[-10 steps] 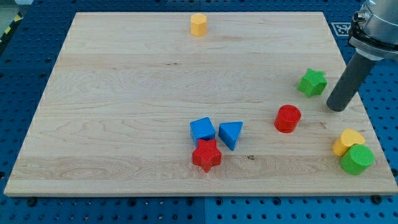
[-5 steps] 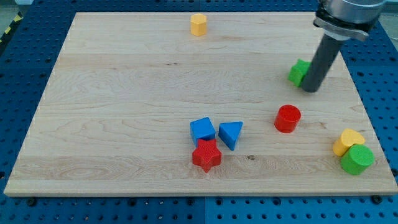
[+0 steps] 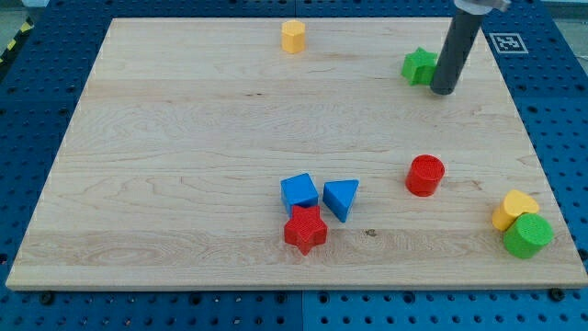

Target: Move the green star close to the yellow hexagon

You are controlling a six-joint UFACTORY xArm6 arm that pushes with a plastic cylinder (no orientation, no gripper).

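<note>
Right now my tip [image 3: 443, 91] sits at the view's top right, touching the right side of the green star [image 3: 420, 66]; the tool is a plain rod w/ no jaws, so nothing opens or grips, it only presses against the star. Yellow hexagon [image 3: 293, 37] stands near the top edge of the wooden surface [image 3: 184, 138], well apart to the star's left. Red cylinder [image 3: 425, 175] is lower down, right of centre. Blue cube [image 3: 299, 192], blue triangle [image 3: 341, 198] & red star [image 3: 305, 230] cluster near bottom centre. Yellow block [image 3: 514, 209] & green cylinder [image 3: 527, 235] touch at bottom right.
</note>
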